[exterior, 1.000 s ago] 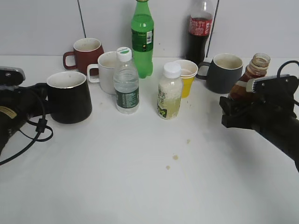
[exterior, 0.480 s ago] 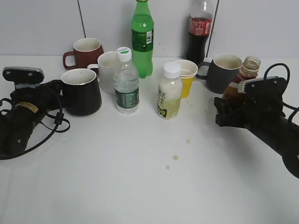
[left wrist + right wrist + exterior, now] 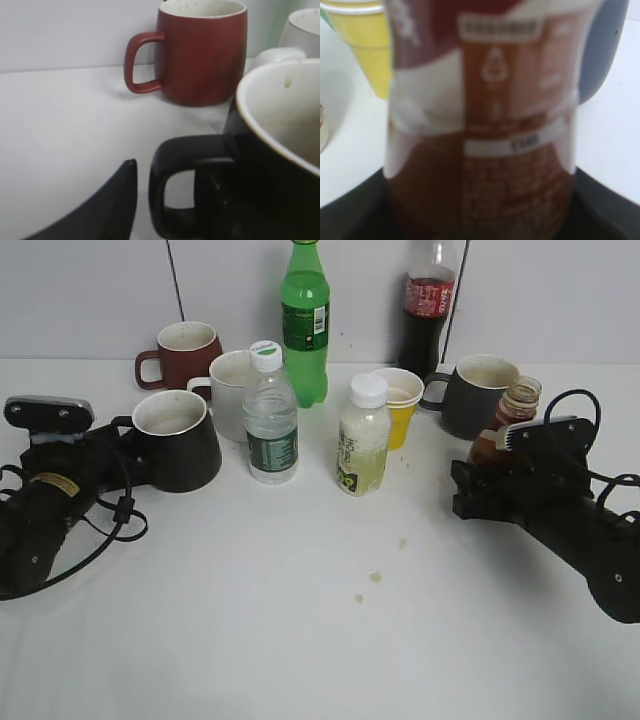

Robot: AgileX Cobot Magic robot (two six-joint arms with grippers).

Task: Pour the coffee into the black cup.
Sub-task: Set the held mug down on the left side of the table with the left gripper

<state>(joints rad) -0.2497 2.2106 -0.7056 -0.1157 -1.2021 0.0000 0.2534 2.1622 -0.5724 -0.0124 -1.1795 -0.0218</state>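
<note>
Nearest the exterior camera, the bare white table (image 3: 300,640) is showing a few small brown spots. Further in, both arms are working at once. The left gripper (image 3: 118,462) has drawn the black cup (image 3: 178,439) inward and to the right over the last second, so the cup is now sitting closer to the water bottle (image 3: 270,415); that is bringing the receiver toward the middle. In the left wrist view the cup's handle (image 3: 187,187) is lying just beside one dark finger (image 3: 100,207), but whether the jaws are closed on it cannot be told.

On the right, the right gripper (image 3: 490,472) is clamped around the coffee (image 3: 508,420), and in the right wrist view the label is filling the frame between the fingers. The coffee has come leftward and lower, leaning slightly.

The coffee and the cup are sitting well apart, with the water bottle and a white-capped bottle (image 3: 363,436) between them. Pouring looks over; the cup and the coffee are being set down.
</note>
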